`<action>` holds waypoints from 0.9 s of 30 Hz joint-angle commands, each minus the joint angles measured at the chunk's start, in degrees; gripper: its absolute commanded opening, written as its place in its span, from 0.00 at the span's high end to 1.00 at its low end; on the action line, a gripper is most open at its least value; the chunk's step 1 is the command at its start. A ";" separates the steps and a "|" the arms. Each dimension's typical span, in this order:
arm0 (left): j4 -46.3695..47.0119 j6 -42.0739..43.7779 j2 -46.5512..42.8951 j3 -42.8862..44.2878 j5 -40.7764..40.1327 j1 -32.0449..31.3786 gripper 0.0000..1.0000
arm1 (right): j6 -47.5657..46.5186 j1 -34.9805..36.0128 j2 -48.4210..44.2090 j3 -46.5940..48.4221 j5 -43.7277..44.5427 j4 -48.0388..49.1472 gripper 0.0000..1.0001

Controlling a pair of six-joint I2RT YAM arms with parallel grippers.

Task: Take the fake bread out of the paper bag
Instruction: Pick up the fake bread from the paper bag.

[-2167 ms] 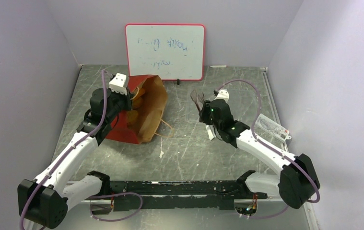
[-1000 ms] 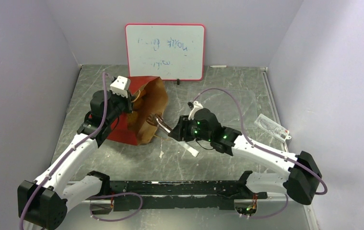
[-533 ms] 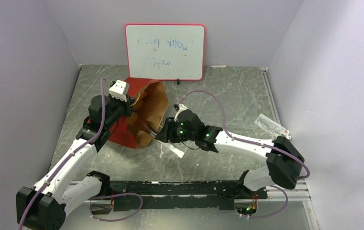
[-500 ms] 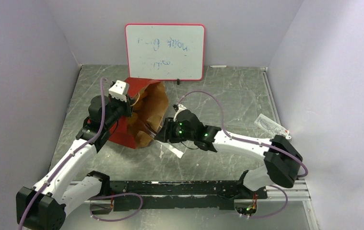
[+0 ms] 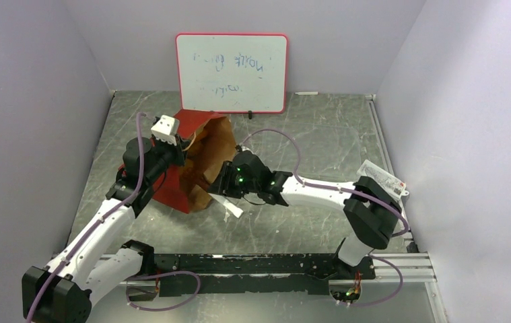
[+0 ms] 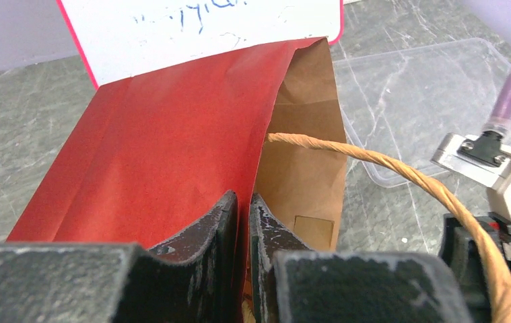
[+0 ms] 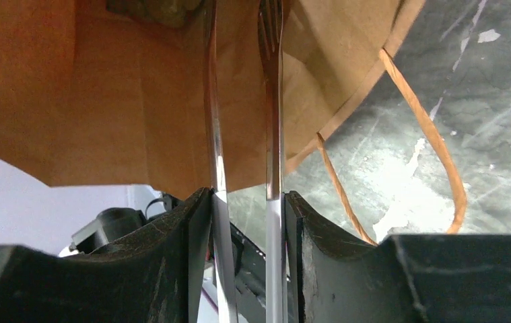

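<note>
**Status.** The bag (image 5: pixel 207 151) lies tipped on the table (image 5: pixel 320 134), mouth toward the right arm. The left fingers (image 6: pixel 213 232) are closed to a narrow slit on the bag's upper wall at the mouth, holding it open. The right fingers (image 7: pixel 188 259) clamp metal tongs (image 7: pixel 273 101). The tong blades stand slightly apart, reach inside the bag and grip nothing. The bread (image 7: pixel 161 8) is inside the bag. Several pieces show, one of them a dark brown lump beside the left tong blade, near its far end.

**Risks.** The tongs are thin and polished, and one blade is fork-tined. Smooth, hard toy bread may slip from them, or the tines may snag or pierce the kraft lining. The paper is light and creased, so a push could shove the bag along the table or tear it from the left grip. The twisted paper-cord handle (image 7: pixel 434 134) loops just outside the mouth and could catch the tongs on withdrawal.
</note>
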 commanded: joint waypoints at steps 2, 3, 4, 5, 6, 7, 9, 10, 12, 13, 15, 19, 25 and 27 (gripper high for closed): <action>3.33 -1.38 -1.70 -0.55 0.77 -0.33 0.93 | 2.72 0.23 3.01 6.28 0.28 -1.11 0.59; 3.41 -1.44 -1.86 -0.60 0.59 -0.46 0.93 | 2.78 0.28 3.41 6.84 0.53 -1.75 0.59; 3.43 -1.47 -1.91 -0.60 0.38 -0.50 0.93 | 2.92 0.24 3.99 7.64 0.55 -2.77 0.59; 3.49 -1.41 -1.96 -0.59 0.41 -0.58 0.93 | 3.01 0.28 4.73 8.53 0.33 -3.71 0.59; 3.57 -1.40 -2.03 -0.60 0.39 -0.60 0.93 | 3.02 0.25 5.31 9.31 0.26 -4.58 0.59; 3.62 -1.41 -2.11 -0.54 0.28 -0.66 0.93 | 3.03 0.28 5.73 10.08 0.37 -5.57 0.59; 3.83 -1.49 -2.17 -0.58 0.14 -0.69 0.93 | 2.99 0.26 6.55 11.33 0.36 -7.25 0.59; 3.88 -1.45 -2.16 -0.54 0.10 -0.64 0.93 | 2.88 0.27 6.71 11.80 0.36 -8.10 0.59; 3.86 -1.44 -2.05 -0.43 0.01 -0.74 0.93 | 2.72 0.25 6.48 11.79 0.54 -9.81 0.59; 3.93 -1.42 -2.08 -0.35 -0.01 -0.76 0.93 | 2.91 0.28 6.13 11.26 0.46 -10.15 0.59; 4.29 -1.31 -2.26 -0.49 -0.53 -0.70 0.93 | 3.10 0.29 5.36 10.19 0.51 -10.69 0.59; 4.71 -1.10 -2.52 -0.52 -0.77 -0.73 0.93 | 3.71 0.23 4.36 8.43 0.53 -11.40 0.59; 5.10 -1.15 -2.49 -0.44 -0.79 -0.74 0.93 | 3.75 0.26 6.14 10.47 -0.31 -13.62 0.59; 5.17 -1.05 -2.74 -0.58 -0.63 -0.77 0.93 | 4.04 0.27 5.51 9.81 -0.50 -13.24 0.59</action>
